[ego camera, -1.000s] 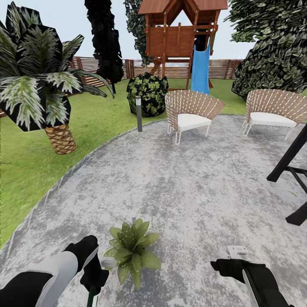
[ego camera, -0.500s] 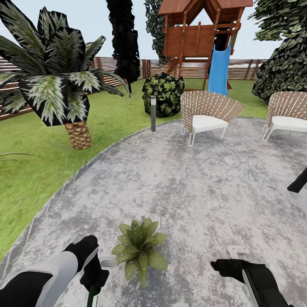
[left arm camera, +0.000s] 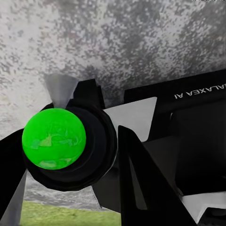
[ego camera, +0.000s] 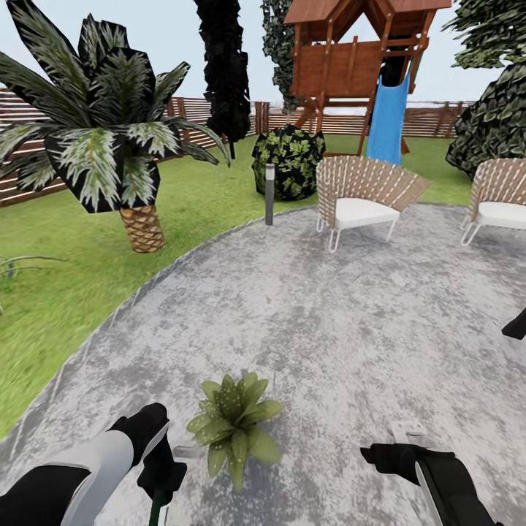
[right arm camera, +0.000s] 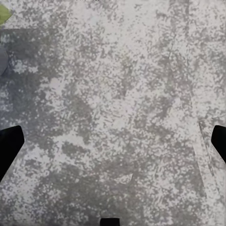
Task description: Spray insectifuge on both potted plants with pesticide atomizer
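One potted plant (ego camera: 232, 424), a rosette of pointed green leaves, stands on the mottled-grey patio (ego camera: 329, 314) of the garden, close in front of me between my two arms. Its pot is hidden under the leaves. My left gripper (ego camera: 162, 467) is just left of the plant, shut on the pesticide atomizer, whose pale grey spray head (ego camera: 186, 451) pokes toward the leaves. In the left wrist view the bottle's bright green round end (left arm camera: 54, 138) sits in a dark ring between the black fingers (left arm camera: 136, 179). My right gripper (ego camera: 398, 442) hangs open over bare paving (right arm camera: 113, 141), to the plant's right.
A big palm (ego camera: 109, 146) grows on the lawn at left. A grey bollard lamp (ego camera: 269, 193) marks the patio's far edge, with two wicker chairs (ego camera: 365, 197) and a dark bush (ego camera: 292, 161) nearby. A wooden play tower with blue slide (ego camera: 387, 117) stands before the fence. A black frame (ego camera: 515, 325) enters at right.
The whole view has shifted: the camera has turned left, so palm, lamp and chairs slid right in the picture. Both arms keep their place in the view; the left still holds the atomizer.
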